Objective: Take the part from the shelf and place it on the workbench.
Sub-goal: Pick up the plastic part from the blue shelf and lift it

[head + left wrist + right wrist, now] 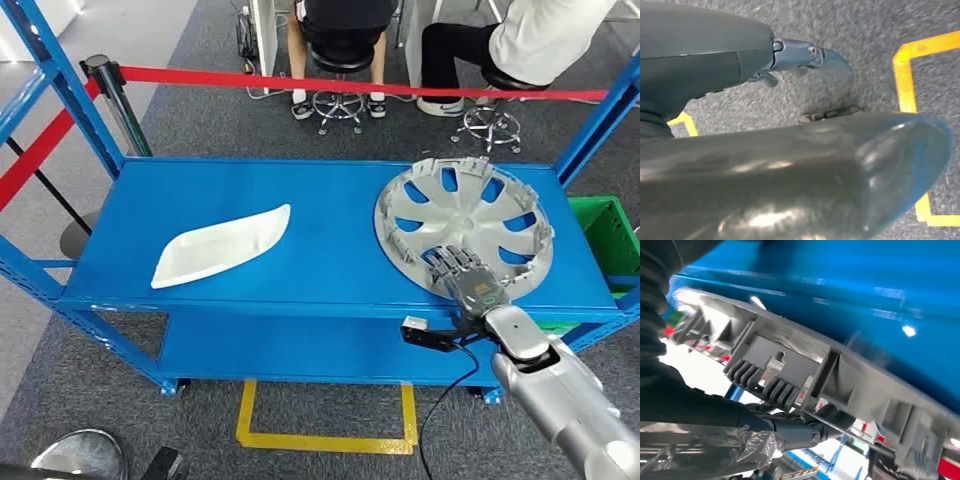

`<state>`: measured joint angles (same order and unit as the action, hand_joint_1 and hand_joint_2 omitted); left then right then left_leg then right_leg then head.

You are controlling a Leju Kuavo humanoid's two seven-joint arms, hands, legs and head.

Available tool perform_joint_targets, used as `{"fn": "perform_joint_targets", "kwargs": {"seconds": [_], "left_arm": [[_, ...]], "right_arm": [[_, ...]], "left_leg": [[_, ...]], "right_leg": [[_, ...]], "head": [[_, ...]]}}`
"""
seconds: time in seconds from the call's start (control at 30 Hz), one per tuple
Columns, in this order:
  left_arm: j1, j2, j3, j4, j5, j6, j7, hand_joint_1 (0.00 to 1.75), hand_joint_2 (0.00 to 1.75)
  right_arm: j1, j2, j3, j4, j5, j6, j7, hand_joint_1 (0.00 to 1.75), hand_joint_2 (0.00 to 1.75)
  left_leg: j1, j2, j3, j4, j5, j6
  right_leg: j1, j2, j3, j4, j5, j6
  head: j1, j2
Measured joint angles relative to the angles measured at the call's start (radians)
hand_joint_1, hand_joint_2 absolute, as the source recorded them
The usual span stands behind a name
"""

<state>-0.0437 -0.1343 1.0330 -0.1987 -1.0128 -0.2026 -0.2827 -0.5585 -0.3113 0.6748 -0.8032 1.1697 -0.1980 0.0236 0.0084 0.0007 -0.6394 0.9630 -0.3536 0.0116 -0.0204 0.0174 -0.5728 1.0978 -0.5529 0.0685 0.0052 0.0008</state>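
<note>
I read the task as barely begun: my right hand (462, 276) has its fingers laid over the near rim of the wheel cover (462, 222), lying at right of frame on the blue shelf (332, 215), not lifted.

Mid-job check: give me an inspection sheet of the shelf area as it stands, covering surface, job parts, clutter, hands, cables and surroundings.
Surface: blue shelf top, flat and bare between the two parts.
Job's things: silver wheel cover lies at the shelf's right end; its ribbed rim shows in the right wrist view.
Clutter: white curved panel lies toward the left.
Hands: right robot hand rests on the wheel cover's near edge, grip not confirmed; left robot hand hangs over grey carpet, holding nothing.
Cables: black cable hangs from a small black device at the shelf's front edge.
Surroundings: red barrier tape, two seated people behind, green bin, yellow floor marking.
</note>
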Motion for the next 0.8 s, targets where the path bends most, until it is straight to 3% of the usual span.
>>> {"fn": "perform_joint_targets", "kwargs": {"seconds": [0.07,0.1,0.13,0.17,0.2,0.27,0.33,0.43,0.5,0.6,0.63,0.67,0.7,0.77,0.8], "left_arm": [[-0.001,0.000,0.000,0.000,0.000,0.000,0.000,0.00,0.00],[-0.002,0.000,0.001,0.000,-0.001,0.001,0.000,0.00,0.00],[-0.003,0.000,0.001,0.000,-0.002,0.001,0.000,0.00,0.00],[-0.003,-0.001,0.002,0.000,-0.003,0.001,0.000,0.00,0.00],[-0.003,-0.001,0.003,0.000,-0.004,0.001,0.000,0.00,0.00],[-0.004,-0.003,0.006,0.000,-0.008,0.002,0.000,0.00,0.00],[-0.007,-0.005,0.009,0.000,-0.012,0.002,-0.001,0.00,0.00],[-0.006,-0.005,0.015,0.000,-0.014,0.002,-0.003,0.00,0.00],[-0.003,-0.006,0.017,0.000,-0.015,0.002,-0.006,0.00,0.00],[-0.002,-0.007,0.021,0.000,-0.015,0.002,-0.010,0.00,0.00],[-0.001,-0.007,0.023,0.000,-0.015,0.002,-0.011,0.00,0.00],[0.000,-0.007,0.024,0.000,-0.014,0.002,-0.013,0.00,0.00],[0.001,-0.007,0.025,0.000,-0.013,0.003,-0.014,0.00,0.00],[0.002,-0.008,0.026,0.000,-0.012,0.005,-0.017,0.00,0.00],[0.001,-0.009,0.026,0.001,-0.011,0.006,-0.017,0.00,0.00]], "right_arm": [[0.003,0.000,0.000,0.000,0.024,0.006,0.017,1.75,1.75],[0.006,0.000,0.000,0.000,0.046,0.012,0.032,1.75,1.75],[0.008,0.000,-0.001,0.000,0.065,0.018,0.043,1.75,1.75],[0.010,0.000,-0.002,0.001,0.081,0.024,0.050,1.75,1.75],[0.012,-0.001,-0.003,0.000,0.093,0.028,0.055,1.75,1.75],[0.012,-0.007,-0.005,-0.005,0.115,0.036,0.060,1.75,1.75],[0.012,-0.014,-0.009,-0.017,0.134,0.043,0.063,1.75,1.75],[0.015,-0.018,-0.015,-0.030,0.150,0.053,0.066,1.75,1.75],[0.017,-0.020,-0.019,-0.043,0.156,0.057,0.068,1.75,1.75],[0.022,-0.027,-0.025,-0.068,0.162,0.061,0.072,1.75,1.75],[0.026,-0.030,-0.026,-0.076,0.164,0.061,0.073,1.75,1.75],[0.030,-0.034,-0.027,-0.085,0.166,0.061,0.074,1.75,1.75],[0.037,-0.039,-0.029,-0.099,0.167,0.059,0.075,1.75,1.75],[0.055,-0.058,-0.036,-0.140,0.168,0.055,0.080,1.75,1.75],[0.068,-0.071,-0.042,-0.169,0.168,0.052,0.085,1.75,1.75]], "left_leg": [[-0.004,0.005,0.001,0.000,-0.002,0.004],[-0.008,0.008,0.003,0.001,-0.004,0.008],[-0.012,0.010,0.005,0.001,-0.005,0.011],[-0.015,0.011,0.007,0.001,-0.006,0.013],[-0.019,0.011,0.009,0.002,-0.006,0.015],[-0.028,0.009,0.010,0.004,-0.003,0.017],[-0.035,0.005,0.008,0.007,-0.004,0.014],[-0.036,-0.001,0.003,0.011,-0.003,0.006],[-0.035,-0.002,-0.017,0.050,-0.031,-0.008],[-0.018,-0.002,-0.098,0.230,-0.137,-0.034],[-0.011,-0.001,-0.119,0.278,-0.157,-0.042],[-0.004,-0.001,-0.124,0.296,-0.158,-0.049],[0.003,-0.001,-0.109,0.275,-0.141,-0.056],[0.017,0.003,-0.039,0.153,-0.081,-0.072],[0.022,0.001,-0.008,0.095,-0.062,-0.075]], "right_leg": [[0.001,-0.003,-0.047,0.083,-0.032,0.000],[0.003,-0.005,-0.084,0.149,-0.055,0.000],[0.006,-0.006,-0.111,0.190,-0.061,-0.002],[0.009,-0.007,-0.117,0.191,-0.048,-0.006],[0.013,-0.007,-0.104,0.156,-0.019,-0.013],[0.026,-0.004,-0.038,0.017,0.045,-0.036],[0.035,-0.002,0.008,-0.079,0.076,-0.056],[0.033,-0.007,0.013,-0.095,0.093,-0.066],[0.022,-0.011,0.015,-0.102,0.111,-0.070],[0.010,-0.015,0.006,-0.104,0.124,-0.065],[0.006,-0.015,0.003,-0.104,0.125,-0.062],[0.002,-0.015,0.001,-0.103,0.125,-0.057],[-0.004,-0.015,0.001,-0.102,0.124,-0.051],[-0.013,-0.014,0.002,-0.097,0.118,-0.034],[-0.015,-0.012,0.000,-0.091,0.113,-0.024]], "head": [[0.000,0.000],[0.000,0.000],[0.000,0.000],[0.000,0.000],[0.000,0.000],[0.000,0.000],[-0.002,0.000],[-0.003,0.000],[-0.006,0.000],[-0.015,0.000],[-0.015,0.000],[-0.015,0.000],[-0.015,0.000],[-0.016,0.000],[-0.019,0.000]]}}
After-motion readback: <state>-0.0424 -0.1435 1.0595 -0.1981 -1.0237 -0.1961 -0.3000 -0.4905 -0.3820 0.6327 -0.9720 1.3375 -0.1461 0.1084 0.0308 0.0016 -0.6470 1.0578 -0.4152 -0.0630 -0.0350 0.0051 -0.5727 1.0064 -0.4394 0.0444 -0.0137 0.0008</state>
